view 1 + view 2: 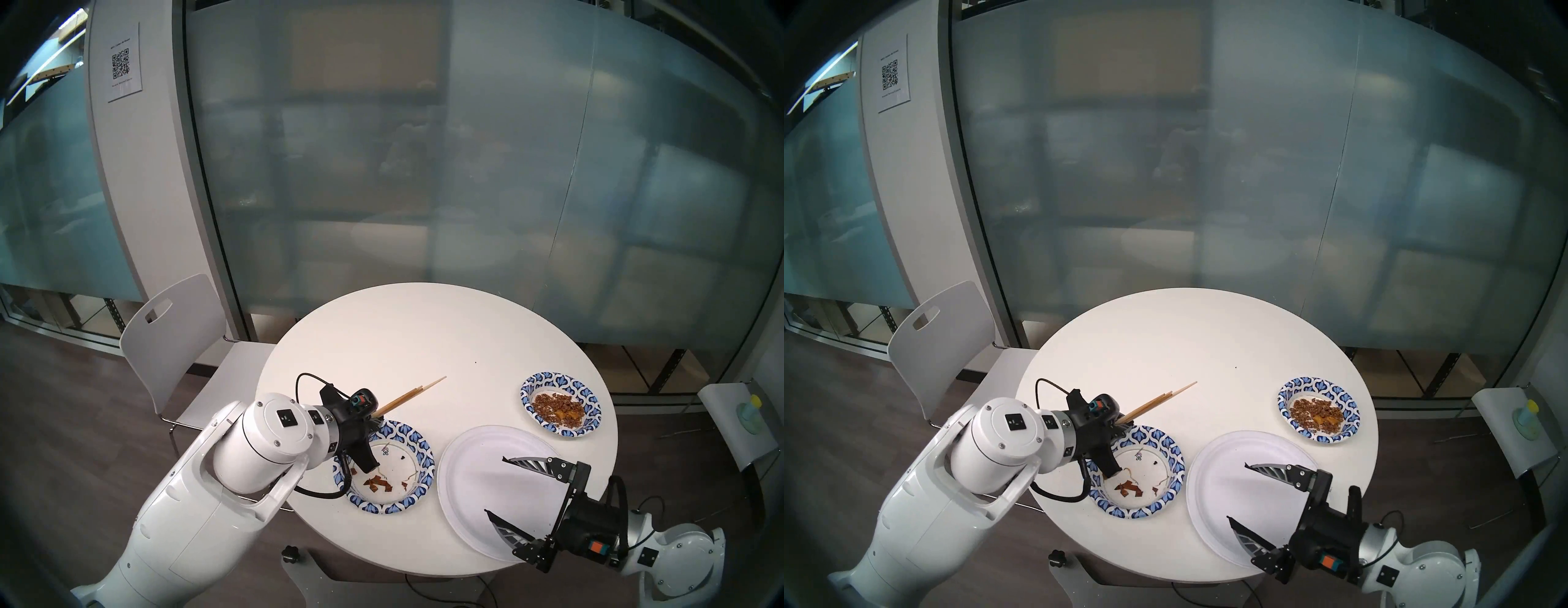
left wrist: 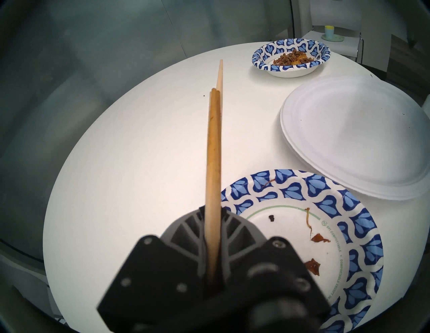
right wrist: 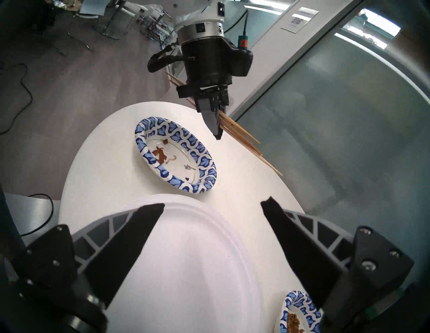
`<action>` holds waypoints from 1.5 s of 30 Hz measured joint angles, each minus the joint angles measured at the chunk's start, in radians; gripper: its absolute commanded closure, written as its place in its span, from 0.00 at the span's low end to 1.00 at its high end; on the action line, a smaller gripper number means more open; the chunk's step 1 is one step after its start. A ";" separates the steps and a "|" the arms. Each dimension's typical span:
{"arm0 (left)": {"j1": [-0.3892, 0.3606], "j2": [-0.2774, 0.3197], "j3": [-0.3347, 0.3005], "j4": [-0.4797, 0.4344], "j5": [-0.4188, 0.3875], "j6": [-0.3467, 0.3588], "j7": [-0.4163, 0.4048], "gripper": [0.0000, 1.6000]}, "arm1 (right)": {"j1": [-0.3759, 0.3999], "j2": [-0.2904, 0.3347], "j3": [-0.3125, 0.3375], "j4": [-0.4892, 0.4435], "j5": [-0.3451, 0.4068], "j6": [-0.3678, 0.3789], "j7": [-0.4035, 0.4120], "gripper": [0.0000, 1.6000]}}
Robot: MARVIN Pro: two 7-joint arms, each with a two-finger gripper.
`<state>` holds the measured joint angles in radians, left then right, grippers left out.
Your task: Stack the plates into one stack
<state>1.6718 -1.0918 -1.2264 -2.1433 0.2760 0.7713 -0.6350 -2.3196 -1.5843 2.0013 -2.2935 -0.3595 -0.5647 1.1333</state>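
Note:
Near the table's front right lies a large white plate [image 1: 466,467] [image 2: 349,139]; layered rims suggest two stacked. My right gripper [image 1: 496,485] [image 3: 215,202] hovers open above it, empty. A blue-petal plate [image 1: 424,458] [image 2: 290,188] [image 3: 176,137] with sauce scraps sits to its left. Another blue-petal plate [image 1: 551,380] [image 2: 290,45] holding brown food crumbs stands farther right. My left gripper [image 1: 376,422] [image 2: 212,210] [image 3: 218,137] is shut on a bundle of wooden chopsticks [image 1: 411,392] [image 2: 213,151], raised by the scrap plate's far-left rim.
Everything rests on a round white table [image 1: 403,331]. A white chair [image 1: 169,339] stands at its left. A second seat [image 1: 729,424] with a yellow-lidded cup is off to the right. A frosted glass wall runs behind.

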 measured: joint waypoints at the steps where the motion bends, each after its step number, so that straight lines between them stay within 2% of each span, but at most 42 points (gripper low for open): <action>1: 0.001 0.002 -0.005 -0.001 -0.002 -0.001 -0.002 1.00 | 0.008 0.006 -0.009 0.004 -0.005 0.006 0.005 0.00; 10: 0.033 0.027 -0.070 -0.009 -0.031 -0.020 -0.024 1.00 | 0.113 0.076 -0.124 0.064 -0.067 0.073 0.067 0.00; 22: 0.070 0.043 -0.131 -0.006 -0.056 -0.048 -0.034 1.00 | 0.249 0.142 -0.257 0.169 -0.125 0.138 0.092 0.00; 31: 0.088 0.049 -0.161 0.004 -0.069 -0.069 -0.031 1.00 | 0.345 0.165 -0.329 0.230 -0.145 0.182 0.139 0.03; 45: 0.101 0.054 -0.185 0.016 -0.086 -0.094 -0.029 1.00 | 0.440 0.169 -0.401 0.236 -0.173 0.281 0.226 0.05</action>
<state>1.7731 -1.0377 -1.4111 -2.1272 0.1904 0.6771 -0.6643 -1.8797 -1.4150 1.5999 -2.0575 -0.5329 -0.2835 1.3591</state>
